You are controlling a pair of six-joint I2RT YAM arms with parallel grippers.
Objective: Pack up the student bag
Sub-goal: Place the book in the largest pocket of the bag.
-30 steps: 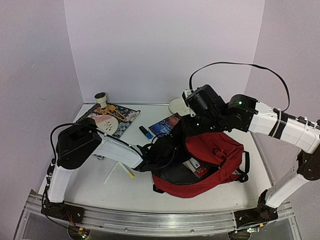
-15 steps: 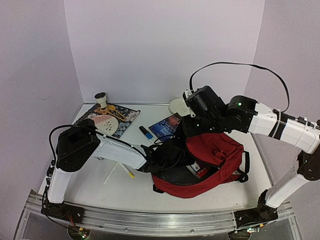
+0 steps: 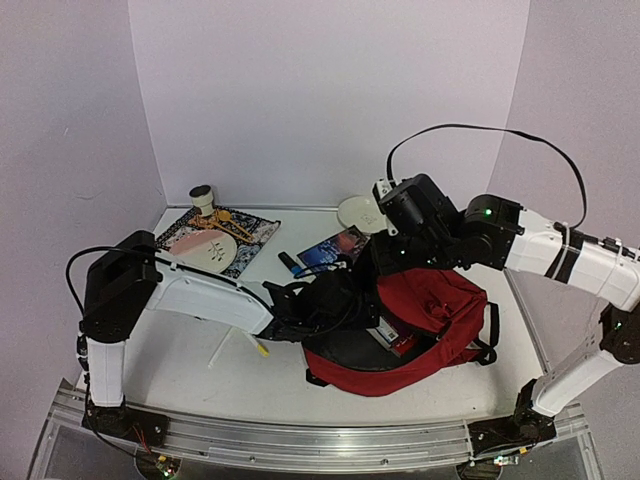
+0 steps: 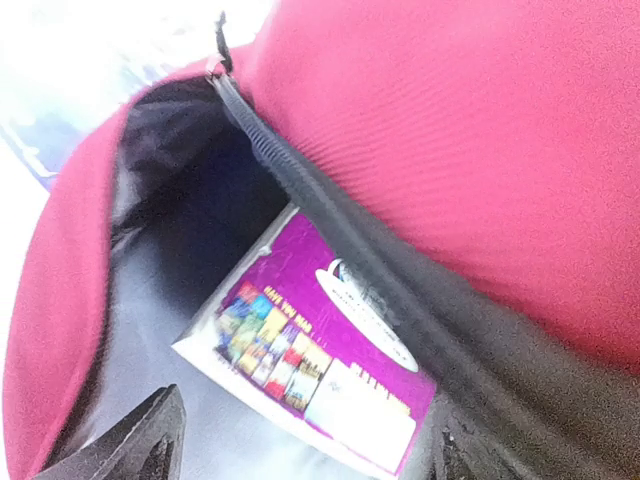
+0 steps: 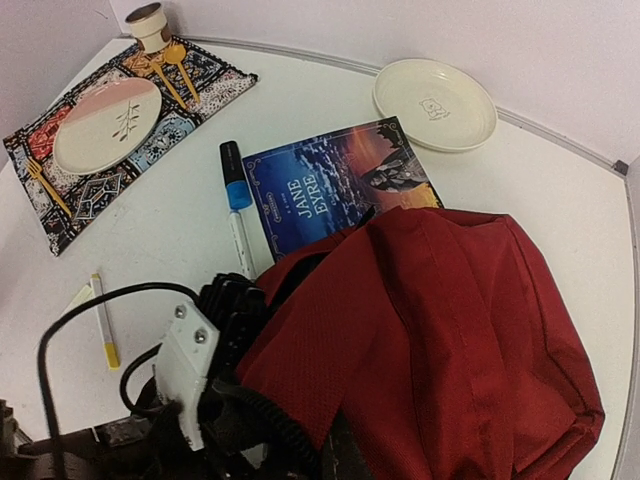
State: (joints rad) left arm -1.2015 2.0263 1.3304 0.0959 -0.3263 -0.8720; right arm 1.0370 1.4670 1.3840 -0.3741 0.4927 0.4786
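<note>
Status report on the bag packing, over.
Left gripper open inside student bag, over purple book. Right gripper shut, pinching bag's flap up. Jane Eyre book, marker outside. Nothing blocking.

Mouth of student bag (image 3: 430, 310) gaped on its left side; left gripper (image 4: 300, 455) took up much of it, purple book (image 4: 320, 360) flat inside. Behind bag, Jane Eyre book (image 5: 335, 190) & blue marker (image 5: 236, 215) crowded table (image 3: 180, 365); bare room front-left nr yellow pen (image 3: 258, 346).

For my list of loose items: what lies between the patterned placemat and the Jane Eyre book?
A black-capped blue marker, shown in the right wrist view.
</note>
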